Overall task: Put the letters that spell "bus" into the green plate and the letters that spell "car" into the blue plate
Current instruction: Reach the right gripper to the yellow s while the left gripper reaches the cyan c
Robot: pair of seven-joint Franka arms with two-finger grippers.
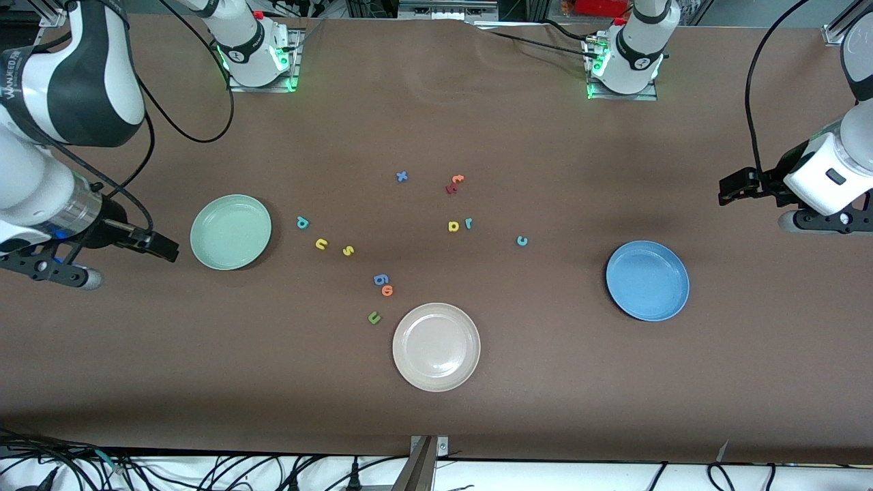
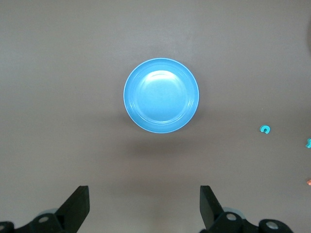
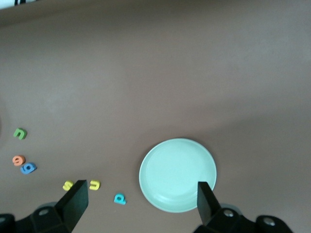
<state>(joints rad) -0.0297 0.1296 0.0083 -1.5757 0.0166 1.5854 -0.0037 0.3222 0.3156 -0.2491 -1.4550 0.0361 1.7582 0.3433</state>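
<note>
The green plate [image 1: 230, 232] [image 3: 178, 174] lies toward the right arm's end, empty. Beside it lie the teal "b" [image 1: 303, 222] [image 3: 119, 198], yellow "u" [image 1: 321, 243] [image 3: 94, 184] and yellow "s" [image 1: 348, 250] [image 3: 68, 185]. The blue plate [image 1: 647, 280] [image 2: 161, 95] lies empty toward the left arm's end. The teal "c" [image 1: 522, 240] [image 2: 265, 129], yellow "a" [image 1: 453, 226] and teal "r" [image 1: 468, 223] lie mid-table. My right gripper [image 1: 160, 245] [image 3: 141, 201] hangs open over bare table beside the green plate. My left gripper [image 1: 728, 189] [image 2: 145, 204] hangs open over bare table beside the blue plate.
A cream-white plate [image 1: 436, 346] sits nearest the front camera. Beside it lie an olive "u" [image 1: 374, 318], an orange "e" [image 1: 387, 290] and a blue "g" [image 1: 380, 279]. A blue "x" [image 1: 402, 176], an orange "t" [image 1: 457, 179] and a red letter [image 1: 451, 188] lie nearer the bases.
</note>
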